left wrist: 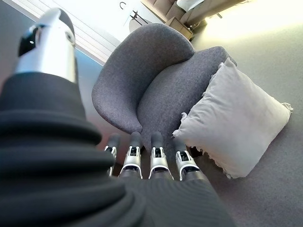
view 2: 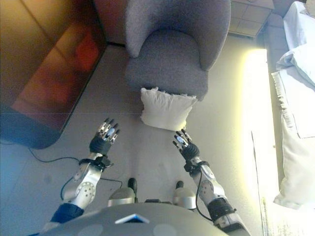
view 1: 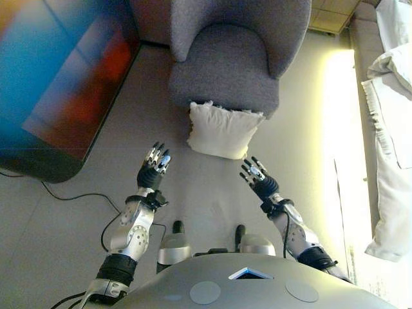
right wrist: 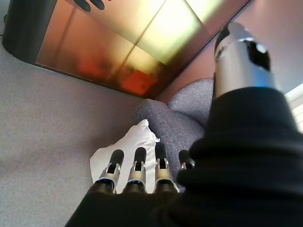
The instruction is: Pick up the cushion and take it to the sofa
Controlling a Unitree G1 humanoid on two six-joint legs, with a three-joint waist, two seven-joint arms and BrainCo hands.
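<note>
The grey armchair [view 1: 225, 58] backs the white cushion [view 1: 222, 132], which leans on its front, on the floor. The left hand [view 1: 154, 168] and right hand [view 1: 259, 179] hover short, fingers straight, empty. Risk: uneven 2-hand contact topples the soft cushion.

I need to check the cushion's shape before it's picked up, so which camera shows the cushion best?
The left eye view: the whole white cushion shows unobstructed, leaning against the grey armchair. The right eye view matches it. The left wrist view shows it close and slanted; the right wrist view hides part behind fingers.
</note>
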